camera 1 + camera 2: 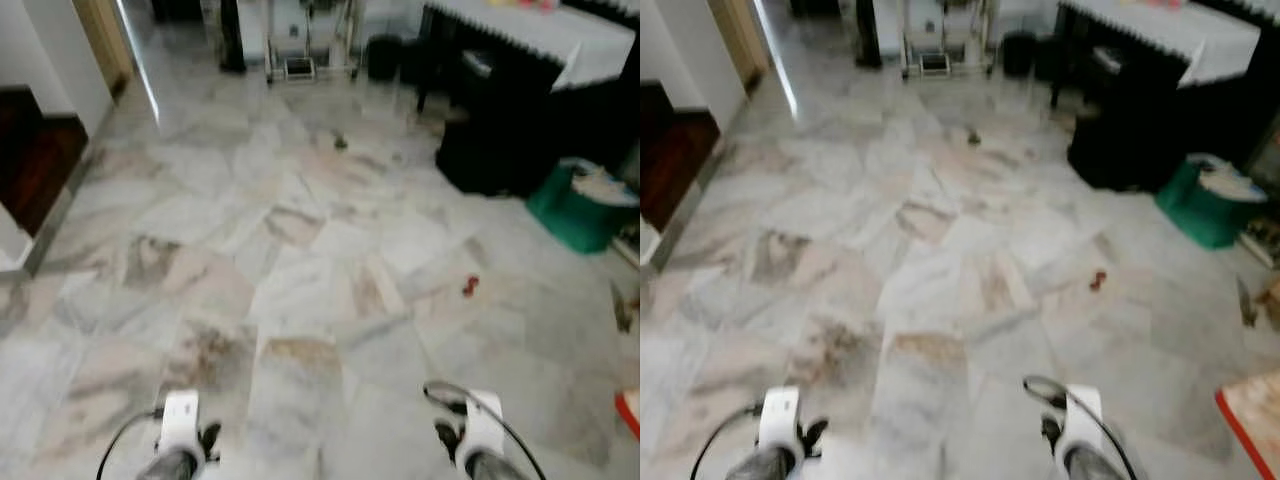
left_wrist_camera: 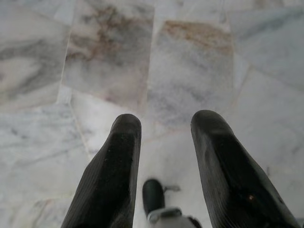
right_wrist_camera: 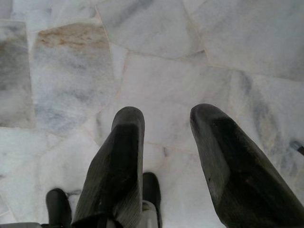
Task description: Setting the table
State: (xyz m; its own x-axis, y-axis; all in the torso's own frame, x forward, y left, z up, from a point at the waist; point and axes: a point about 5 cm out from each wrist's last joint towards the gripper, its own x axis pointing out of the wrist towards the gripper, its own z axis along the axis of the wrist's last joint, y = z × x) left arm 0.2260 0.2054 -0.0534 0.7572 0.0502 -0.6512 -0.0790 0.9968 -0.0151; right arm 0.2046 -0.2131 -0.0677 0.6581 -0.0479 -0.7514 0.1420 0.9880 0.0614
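The left gripper (image 2: 165, 127) is standing open, its two black fingers apart, and it is holding nothing; below it is only the marble floor (image 1: 300, 250). The right gripper (image 3: 166, 118) is also open and empty above the same floor. The head views are blurring, so small things are hard to read. Both arms are hanging low, at the bottom edge. The table (image 1: 540, 35) with a white cloth is standing far ahead on the right, cut by the frame, with a green bin (image 1: 575, 210) near it.
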